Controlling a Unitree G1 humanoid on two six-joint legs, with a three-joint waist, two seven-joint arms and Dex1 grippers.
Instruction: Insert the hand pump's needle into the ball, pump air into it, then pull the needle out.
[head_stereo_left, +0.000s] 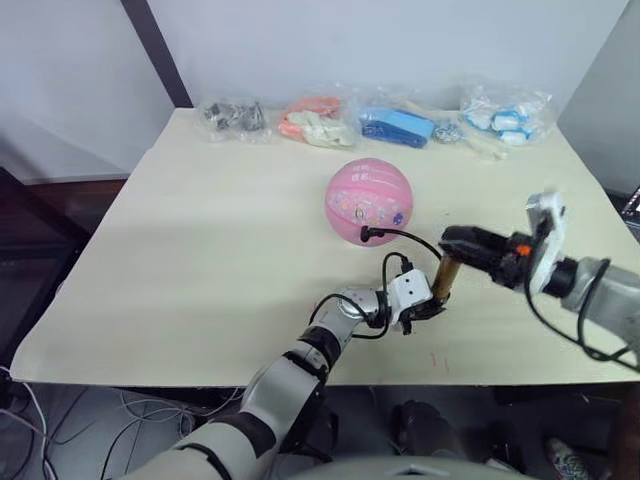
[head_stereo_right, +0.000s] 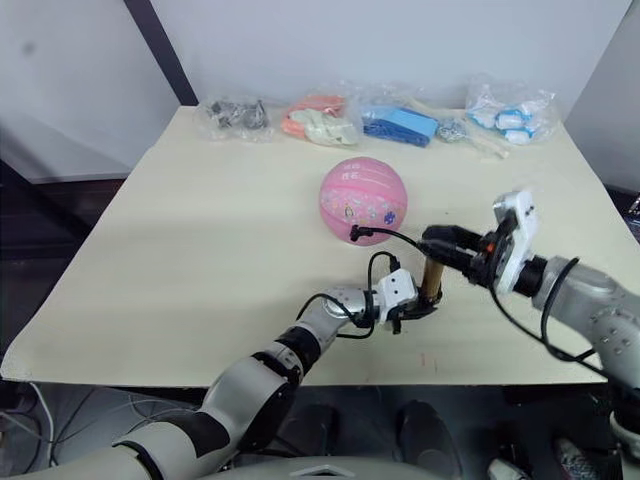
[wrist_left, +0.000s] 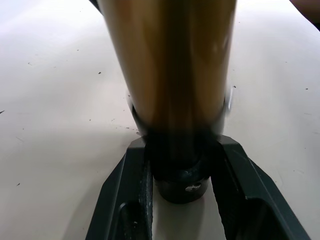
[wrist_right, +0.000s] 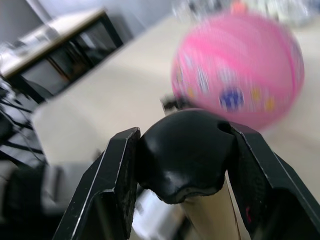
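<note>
Left wrist view has the left pincer (wrist_left: 182, 200) pinching the hand pump (head_stereo_left: 446, 277) base upright on the bench (head_stereo_left: 200, 250); right pincer (wrist_right: 182, 165) clamps its black handle; the needle (head_stereo_left: 366, 235) seemingly meets the ball (head_stereo_left: 369, 202).

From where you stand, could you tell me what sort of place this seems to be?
Probably a lab or test room: a plain beige table against a bare wall, clear bags of small parts lined along its far edge, and loose cables on the floor.

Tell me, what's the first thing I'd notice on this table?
The pink ball sits mid-table, with a thin black hose plugged into its near side. Just in front of it, the gold hand pump stands upright: the left gripper clamps its base, and the right gripper grips its black handle. Bagged items line the table's far edge.
</note>
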